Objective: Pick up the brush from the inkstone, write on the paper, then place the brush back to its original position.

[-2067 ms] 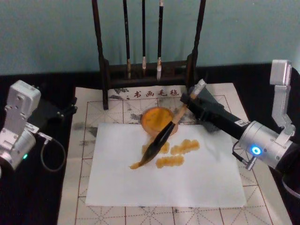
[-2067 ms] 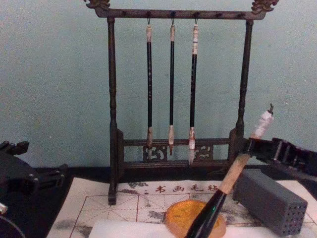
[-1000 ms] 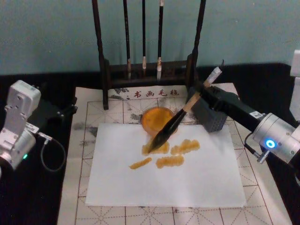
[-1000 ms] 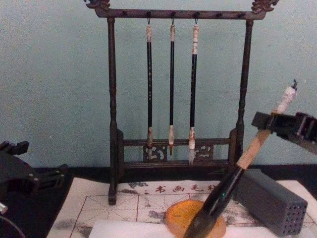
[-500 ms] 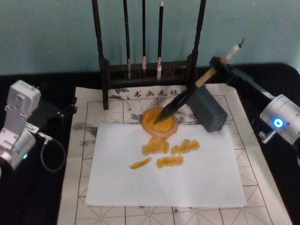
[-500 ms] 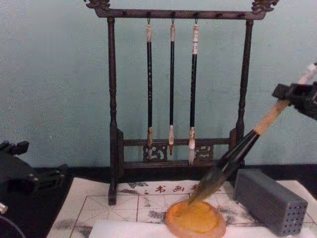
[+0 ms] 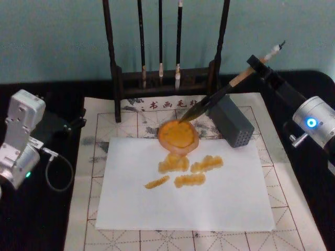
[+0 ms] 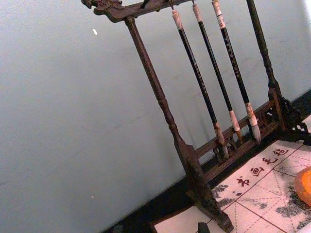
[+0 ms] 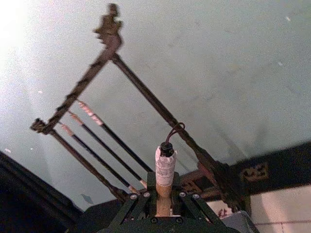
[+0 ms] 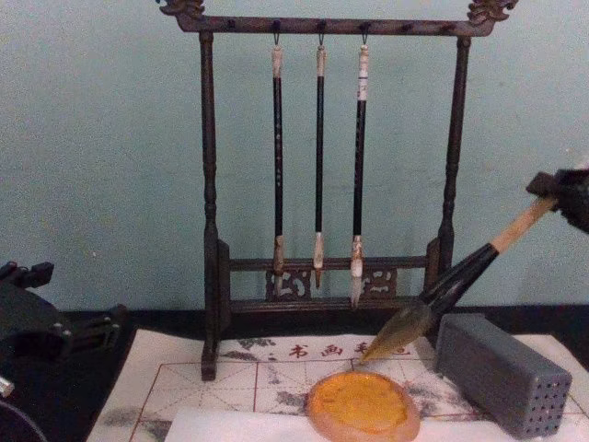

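My right tool (image 7: 255, 64) clamps the tilted brush (image 7: 217, 97), bristle tip just above the far rim of the inkstone (image 7: 178, 135). My left tool (image 7: 77, 121) sits parked at left; it is open.

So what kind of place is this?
Likely a calligraphy desk: a wooden rack hung with thin brushes, a gridded writing mat with paper, and the right gripper holding the brush by the inkstone.

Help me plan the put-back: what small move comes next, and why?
Probably lower the brush until its tuft rests on the inkstone: the right gripper holds it tilted, tip hovering over the dish's far rim, and the paper already bears strokes. The left gripper sits parked at left.
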`<action>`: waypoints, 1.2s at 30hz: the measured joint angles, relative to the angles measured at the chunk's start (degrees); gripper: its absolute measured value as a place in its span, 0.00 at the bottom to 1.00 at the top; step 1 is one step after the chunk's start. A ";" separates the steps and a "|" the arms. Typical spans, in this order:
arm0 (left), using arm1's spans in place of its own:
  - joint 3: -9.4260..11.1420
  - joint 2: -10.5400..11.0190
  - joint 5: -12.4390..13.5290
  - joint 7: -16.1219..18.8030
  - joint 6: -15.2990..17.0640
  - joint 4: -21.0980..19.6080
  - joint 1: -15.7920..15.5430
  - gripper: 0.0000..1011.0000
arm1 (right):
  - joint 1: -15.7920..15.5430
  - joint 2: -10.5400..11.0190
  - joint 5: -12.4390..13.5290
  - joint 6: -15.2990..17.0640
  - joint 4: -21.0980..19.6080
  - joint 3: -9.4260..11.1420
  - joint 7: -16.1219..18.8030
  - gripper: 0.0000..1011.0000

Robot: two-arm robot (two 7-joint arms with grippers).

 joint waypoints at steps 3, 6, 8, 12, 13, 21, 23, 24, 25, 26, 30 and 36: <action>0.00 0.00 0.00 0.00 0.00 0.00 0.00 0.99 | 0.82 -0.55 1.47 1.06 1.78 -0.37 -0.63 0.18; 0.00 0.00 0.00 0.00 0.00 0.00 0.00 0.99 | 1.52 -0.91 2.61 1.99 3.22 -0.91 -0.95 0.18; 0.00 0.00 0.00 0.00 0.00 0.00 0.00 0.99 | 1.91 -1.10 3.29 2.48 4.06 -1.30 -1.12 0.18; 0.00 0.00 0.00 0.00 0.00 0.00 0.00 0.99 | 2.51 -1.43 4.21 2.88 5.35 -1.95 -1.46 0.18; 0.00 0.00 0.00 0.00 0.00 0.00 0.00 0.99 | 2.61 -1.50 4.35 2.88 5.58 -2.06 -1.50 0.18; 0.00 0.00 0.00 0.00 0.00 0.00 0.00 0.99 | 3.63 -2.01 5.54 2.58 7.27 -3.08 -1.78 0.18; 0.00 0.00 0.00 0.00 0.00 0.00 0.00 0.99 | 4.00 -2.31 5.95 2.45 7.94 -3.39 -1.95 0.18; 0.00 0.00 0.00 0.00 0.00 0.00 0.00 0.99 | 4.22 -2.49 6.22 2.35 8.34 -3.58 -2.05 0.18; 0.00 0.00 0.00 0.00 0.00 0.00 0.00 0.99 | 4.32 -2.56 6.32 2.32 8.49 -3.67 -2.08 0.18; 0.00 0.00 0.00 0.00 0.00 0.00 0.00 0.99 | 4.44 -2.64 6.44 2.27 8.68 -3.77 -2.09 0.18; 0.00 0.00 0.00 0.00 0.00 0.00 0.00 0.99 | 4.97 -2.99 7.02 2.16 9.54 -4.24 -2.16 0.18; 0.00 0.00 0.00 0.00 0.00 0.00 0.00 0.99 | 5.62 -3.39 7.85 2.17 10.77 -4.92 -2.35 0.18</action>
